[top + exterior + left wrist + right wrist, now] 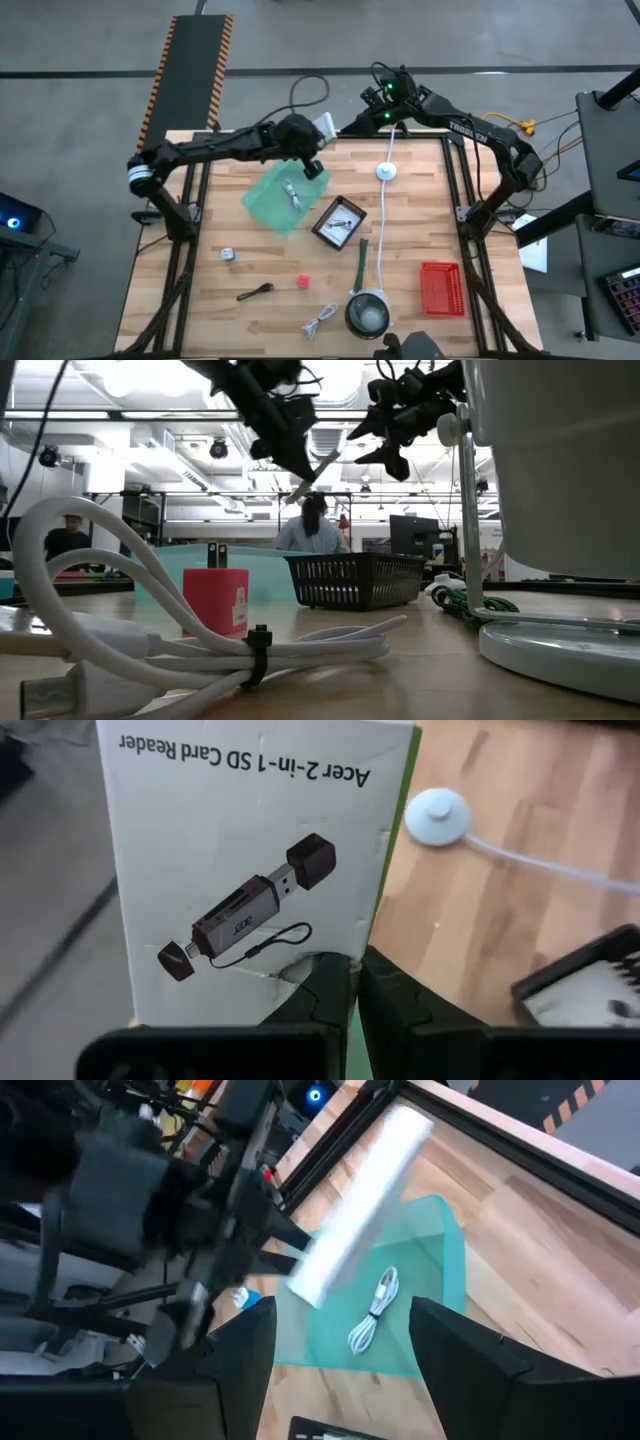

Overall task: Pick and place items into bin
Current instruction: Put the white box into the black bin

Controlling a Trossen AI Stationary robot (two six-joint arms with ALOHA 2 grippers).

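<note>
One white card box (250, 870) is pinched in the left claw (355, 985), upper middle of the high view; the right claw (340, 1330) hangs unclenched nearby.

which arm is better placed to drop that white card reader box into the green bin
Left. The left end effector is shut on the white card reader box, held up near the green bin. The right end effector is open and empty, at the table's far edge.

Robot lab, wooden workbench (420, 230), open industrial ceiling (130, 420)
</note>
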